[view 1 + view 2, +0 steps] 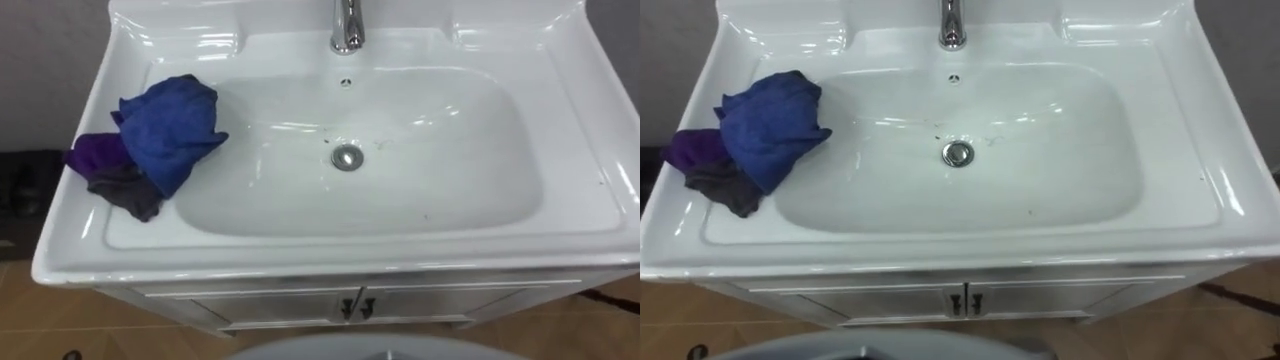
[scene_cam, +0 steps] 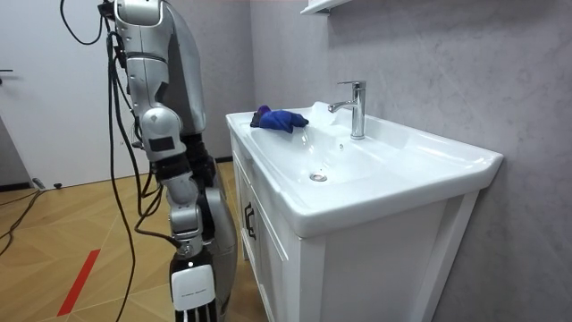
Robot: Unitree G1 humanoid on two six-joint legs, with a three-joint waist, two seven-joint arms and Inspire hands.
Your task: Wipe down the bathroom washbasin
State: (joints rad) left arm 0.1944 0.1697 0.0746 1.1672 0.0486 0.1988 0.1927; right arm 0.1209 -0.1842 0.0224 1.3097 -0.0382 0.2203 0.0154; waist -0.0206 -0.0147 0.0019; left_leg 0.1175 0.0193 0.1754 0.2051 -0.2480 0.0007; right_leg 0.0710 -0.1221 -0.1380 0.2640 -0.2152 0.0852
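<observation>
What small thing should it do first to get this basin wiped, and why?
Probably reach the left hand to the blue cloth and grasp it: it lies bunched on the basin's left rim, on that hand's side, and dark specks dot the bowl near the drain.

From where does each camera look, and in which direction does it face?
Left eye view: on the robot's head, facing down at the basin, tap at the top, cloths on its left rim; a grey bit of its body at the bottom edge.
Right eye view: just beside it, same scene and body bit.
Room view: off the basin's right end, facing along it; the robot's right side, right hand hanging low.
All share basin, tap, cloths.
</observation>
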